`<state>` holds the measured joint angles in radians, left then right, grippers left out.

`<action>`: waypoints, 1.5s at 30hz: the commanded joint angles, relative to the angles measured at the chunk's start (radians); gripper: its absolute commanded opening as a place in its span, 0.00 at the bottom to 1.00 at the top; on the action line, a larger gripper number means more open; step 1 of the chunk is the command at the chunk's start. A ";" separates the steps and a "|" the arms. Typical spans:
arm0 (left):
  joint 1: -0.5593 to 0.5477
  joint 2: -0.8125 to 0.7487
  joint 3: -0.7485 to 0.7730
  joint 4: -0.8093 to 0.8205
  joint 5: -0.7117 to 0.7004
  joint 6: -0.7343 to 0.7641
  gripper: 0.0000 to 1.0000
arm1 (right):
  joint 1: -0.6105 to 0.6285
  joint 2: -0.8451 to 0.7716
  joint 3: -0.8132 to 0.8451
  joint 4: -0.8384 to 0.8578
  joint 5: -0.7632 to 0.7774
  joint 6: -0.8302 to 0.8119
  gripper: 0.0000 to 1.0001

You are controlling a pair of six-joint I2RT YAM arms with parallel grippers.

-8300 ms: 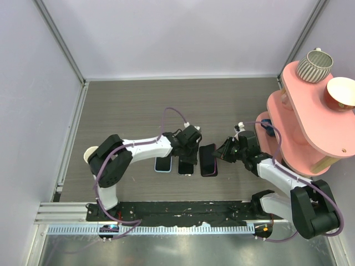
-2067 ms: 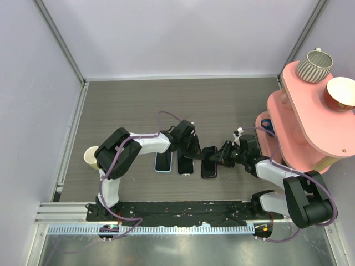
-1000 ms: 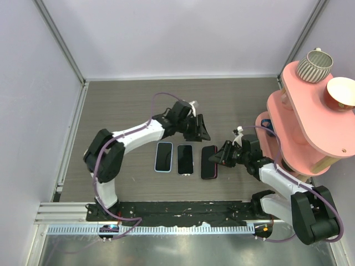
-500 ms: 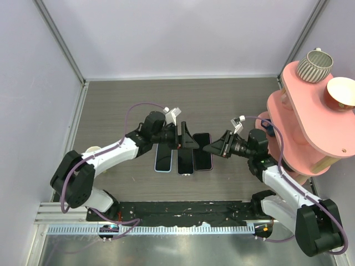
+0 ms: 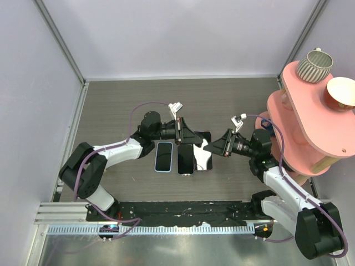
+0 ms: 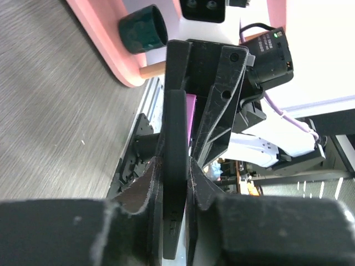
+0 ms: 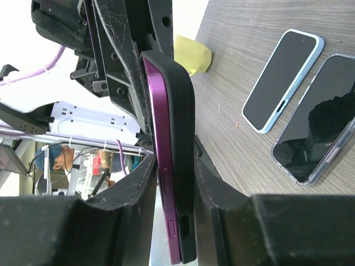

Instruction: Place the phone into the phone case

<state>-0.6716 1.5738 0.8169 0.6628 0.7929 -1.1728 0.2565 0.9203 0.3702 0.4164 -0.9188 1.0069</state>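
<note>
My left gripper holds one phone (image 5: 203,158) with a purple rim and a black shell on its back, raised level off the table. My left gripper (image 5: 191,138) is shut on its left end; the left wrist view (image 6: 175,166) shows its black edge (image 6: 176,127) between the pads. My right gripper (image 5: 213,147) is open around the other end; the right wrist view (image 7: 172,166) shows its purple rim (image 7: 161,111) and black shell (image 7: 183,127). A black phone with a colourless transparent rim (image 5: 186,159) lies flat on the table, also in the right wrist view (image 7: 324,119).
A light-blue-rimmed phone (image 5: 163,156) lies flat at the left of the row, also in the right wrist view (image 7: 283,77). A pink tiered stand (image 5: 310,122) with cups is at the right. A yellow cup (image 7: 191,55) stands by the left arm.
My left gripper came back from beyond the row and closed on the right-hand phone. Both grippers lifted it off the table and kept it level.
</note>
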 commanded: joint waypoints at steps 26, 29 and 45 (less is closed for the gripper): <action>0.038 -0.046 -0.051 0.172 -0.037 -0.053 0.00 | 0.013 -0.067 -0.218 0.753 -0.124 0.441 0.02; 0.040 -0.041 -0.044 0.138 -0.034 -0.036 0.03 | 0.012 -0.066 -0.214 0.734 -0.115 0.432 0.01; 0.044 -0.106 -0.019 -0.040 -0.076 0.079 0.00 | 0.016 -0.110 -0.152 0.395 -0.117 0.249 0.44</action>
<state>-0.6617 1.5074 0.7700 0.6434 0.8116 -1.1526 0.2642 0.8307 0.1745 0.7723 -0.9676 1.2621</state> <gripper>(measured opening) 0.186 0.455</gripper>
